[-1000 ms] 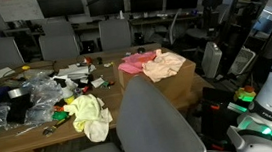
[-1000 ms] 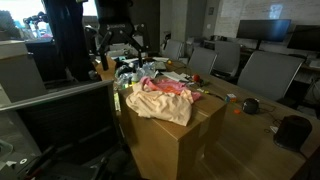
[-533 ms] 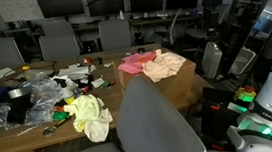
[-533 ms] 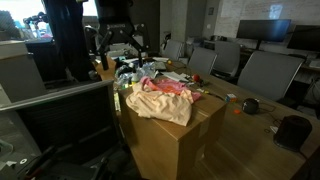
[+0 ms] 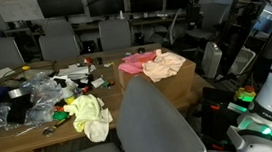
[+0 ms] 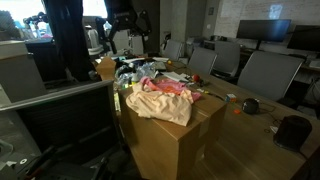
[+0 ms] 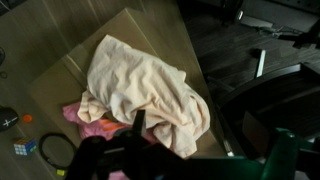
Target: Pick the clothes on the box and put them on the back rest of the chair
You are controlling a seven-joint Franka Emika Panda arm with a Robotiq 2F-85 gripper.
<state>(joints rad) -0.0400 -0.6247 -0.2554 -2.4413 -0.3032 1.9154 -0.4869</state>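
Observation:
A cream cloth (image 5: 164,65) and a pink cloth (image 5: 132,63) lie bunched on top of a cardboard box (image 5: 182,84). They also show in an exterior view (image 6: 160,98). The wrist view looks down on the cream cloth (image 7: 140,85), with the pink cloth (image 7: 92,122) under its edge. A grey chair (image 5: 156,124) stands in front of the box, its back rest bare. My gripper (image 6: 127,22) hangs above the far side of the box, open and empty. One dark finger (image 7: 137,122) shows in the wrist view over the clothes.
A long table (image 5: 41,130) beside the box is cluttered with plastic bags, tape and a yellow cloth (image 5: 90,118). Office chairs (image 5: 60,40) and monitors line the back. A dark chair (image 6: 60,120) stands close beside the box.
My arm has risen and shifted a little sideways above the box. The clothes and the chair have not moved.

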